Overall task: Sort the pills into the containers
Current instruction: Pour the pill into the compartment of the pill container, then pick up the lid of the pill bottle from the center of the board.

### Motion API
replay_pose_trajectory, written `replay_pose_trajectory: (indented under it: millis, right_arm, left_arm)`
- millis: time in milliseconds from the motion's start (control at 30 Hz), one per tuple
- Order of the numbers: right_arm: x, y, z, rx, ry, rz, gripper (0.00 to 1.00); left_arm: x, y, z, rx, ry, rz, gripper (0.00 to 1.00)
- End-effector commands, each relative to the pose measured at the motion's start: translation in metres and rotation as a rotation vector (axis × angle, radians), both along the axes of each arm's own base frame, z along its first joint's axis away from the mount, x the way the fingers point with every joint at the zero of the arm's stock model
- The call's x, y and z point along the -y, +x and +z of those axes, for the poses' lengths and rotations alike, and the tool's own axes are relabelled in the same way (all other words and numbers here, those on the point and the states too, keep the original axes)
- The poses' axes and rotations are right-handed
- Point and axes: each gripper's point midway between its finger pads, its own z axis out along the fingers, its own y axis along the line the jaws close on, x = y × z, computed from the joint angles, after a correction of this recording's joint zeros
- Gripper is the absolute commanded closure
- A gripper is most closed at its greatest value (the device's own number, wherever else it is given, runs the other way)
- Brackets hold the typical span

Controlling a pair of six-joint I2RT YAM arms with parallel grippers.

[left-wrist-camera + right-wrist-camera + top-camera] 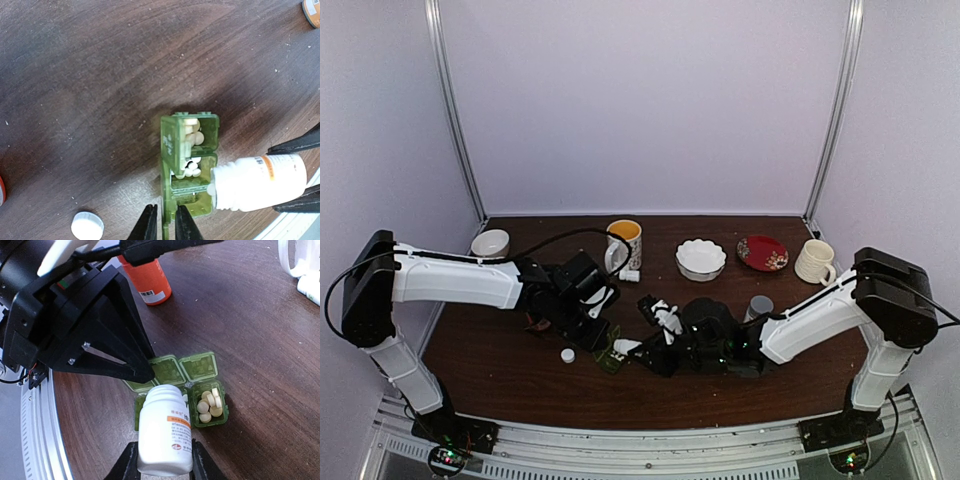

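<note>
Over pill box (170, 150), I held white bottle (165, 435) tipped in right gripper (162, 462) to pour; left gripper (166, 225) pinched box wall, steadying.

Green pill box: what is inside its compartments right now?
White pills lie in the end compartment of the green pill box, and more in the next one. The white bottle in the right gripper has its mouth over the third, hiding what is in there.

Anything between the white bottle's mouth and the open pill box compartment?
A white pill, at the bottle's mouth. The right hand holds the uncapped white bottle tipped, with its mouth right at the open pill box.
</note>
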Motion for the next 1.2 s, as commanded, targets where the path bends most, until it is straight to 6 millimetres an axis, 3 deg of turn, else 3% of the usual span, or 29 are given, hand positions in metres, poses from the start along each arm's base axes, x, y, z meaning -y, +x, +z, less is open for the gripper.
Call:
replay_pose_trajectory:
  millis: [0,100,200,333,600,767,933,1167]
  right_arm:
    - [-0.001,0.003,-0.001,0.005,-0.014,0.002,1.0]
    - [0.001,0.002,0.008,0.013,0.053,-0.01,1.0]
    - [0.0,0.005,-0.005,0.001,-0.04,-0.01,1.0]
    - [0.002,-0.002,0.015,0.016,0.099,0.005,1.0]
    - [0.006,-0.004,0.038,0.065,0.191,0.009,1.0]
    - [0.01,-0.004,0.054,0.099,0.247,0.002,1.0]
    - [0.023,-0.007,0.096,0.199,0.369,-0.005,1.0]
    - [0.042,-0.015,0.187,0.395,0.535,-0.007,1.0]
  left_arm:
    - [0.008,0.006,0.018,0.041,-0.045,0.003,0.84]
    - [0.009,0.006,0.02,0.043,-0.048,0.003,0.85]
    - [0.009,0.007,0.023,0.048,-0.05,0.004,0.84]
    - [0.007,0.008,0.032,0.062,-0.054,0.01,0.84]
    - [-0.004,0.01,0.063,0.118,-0.079,0.05,0.82]
    - [-0.017,0.011,0.072,0.15,-0.056,0.085,0.8]
    - [-0.035,0.013,0.075,0.183,-0.011,0.12,0.79]
    - [-0.059,0.012,0.081,0.201,0.031,0.158,0.79]
